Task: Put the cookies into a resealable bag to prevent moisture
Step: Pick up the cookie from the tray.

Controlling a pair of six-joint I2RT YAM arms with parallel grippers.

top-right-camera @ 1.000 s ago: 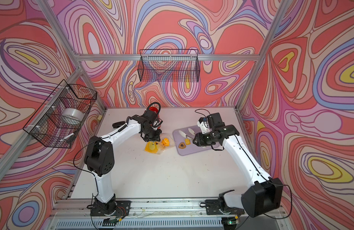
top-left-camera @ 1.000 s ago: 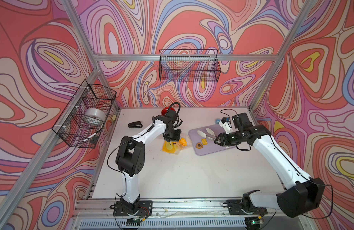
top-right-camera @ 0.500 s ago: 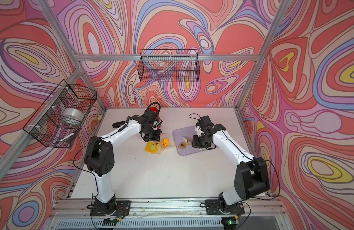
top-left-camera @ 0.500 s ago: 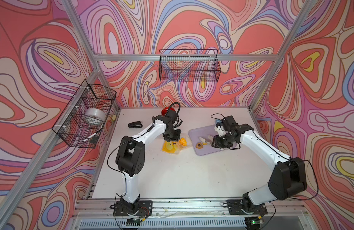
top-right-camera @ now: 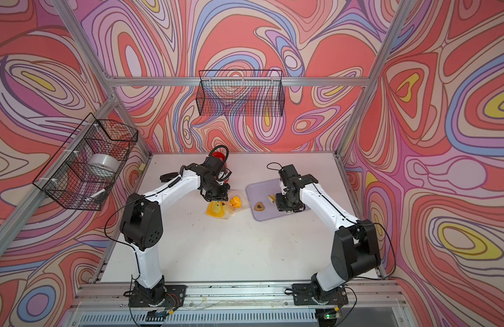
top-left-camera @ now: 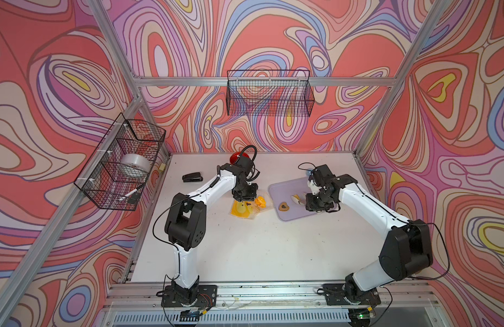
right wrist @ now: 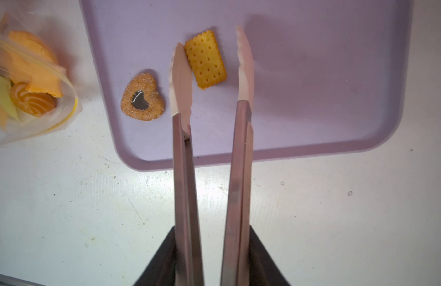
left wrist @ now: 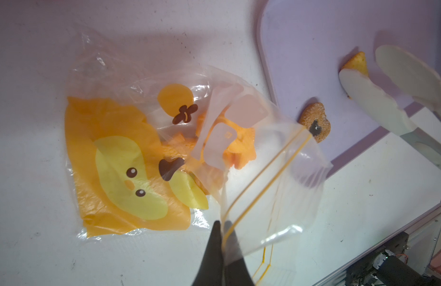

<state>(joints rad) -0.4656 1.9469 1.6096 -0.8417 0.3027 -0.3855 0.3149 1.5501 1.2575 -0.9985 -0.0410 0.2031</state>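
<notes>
The left gripper point(left wrist: 223, 229) is pinched tight on the bag point(left wrist: 130, 158) at its zip edge. Orange cookies point(left wrist: 241, 146) lie inside, just ahead of its fingertips. The right gripper point(right wrist: 212, 247) clasps tongs point(right wrist: 183, 173), their tips standing apart around a cracker point(right wrist: 205, 59) on the tray point(right wrist: 326, 86). A heart cookie point(right wrist: 143, 100) lies just beside one tip.

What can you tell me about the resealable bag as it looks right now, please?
The resealable bag is a small clear plastic pouch printed with a yellow-orange cartoon face and white label squares, with orange zip lines at its mouth. It lies crumpled on the white table beside the lilac tray, mouth toward the tray. The left end effector pinches the mouth's rim, holding it raised and open. Several orange cookies lie inside.
</notes>
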